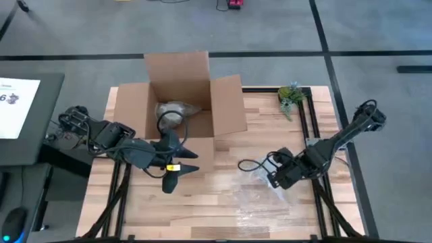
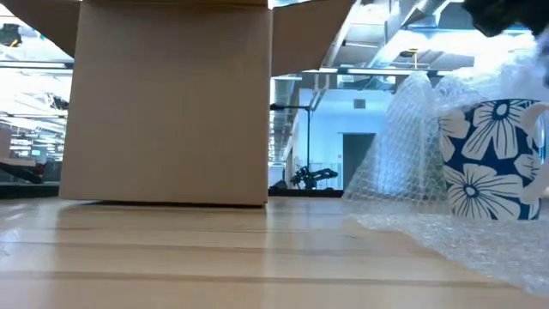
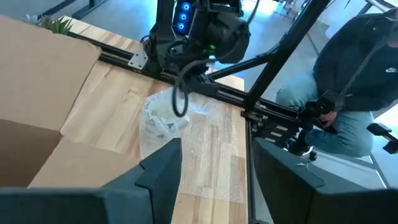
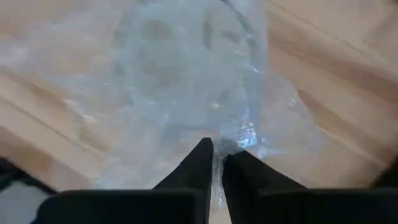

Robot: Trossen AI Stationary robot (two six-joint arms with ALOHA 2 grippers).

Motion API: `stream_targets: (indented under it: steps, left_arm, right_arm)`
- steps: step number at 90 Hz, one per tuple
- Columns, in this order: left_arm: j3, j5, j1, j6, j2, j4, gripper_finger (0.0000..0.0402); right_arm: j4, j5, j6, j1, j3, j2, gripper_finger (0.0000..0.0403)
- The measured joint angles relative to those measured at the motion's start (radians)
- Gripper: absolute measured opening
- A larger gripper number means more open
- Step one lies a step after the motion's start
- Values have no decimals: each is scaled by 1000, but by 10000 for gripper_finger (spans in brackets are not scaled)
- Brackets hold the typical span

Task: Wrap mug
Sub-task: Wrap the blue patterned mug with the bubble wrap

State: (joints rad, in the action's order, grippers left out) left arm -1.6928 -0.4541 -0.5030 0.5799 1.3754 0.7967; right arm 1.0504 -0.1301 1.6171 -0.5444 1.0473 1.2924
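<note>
Right gripper [image 4: 217, 163] low over the bench [image 1: 202, 202] on its right side, fingers pinched shut on a fold of bubble wrap [image 4: 186, 93]. Mug [image 2: 493, 159], blue with white flowers, upright on that sheet just beside the right gripper, wrap rising behind it. Left gripper [image 1: 174, 167] well apart, near the open cardboard box [image 1: 182, 101], fingers spread, holding nothing. Right arm clearly nearer. No legible writing on mug or box.
</note>
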Motion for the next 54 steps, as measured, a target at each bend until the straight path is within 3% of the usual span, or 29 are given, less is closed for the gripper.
stream_targets:
  steps: [36,54]
  left_arm:
    - [0,0,0,-8,0,0,175]
    - [0,0,0,-7,0,0,175]
  right_arm:
    - [-174,0,-81,174,-59,5,1]
    - [-169,84,-88,193,-116,28,1]
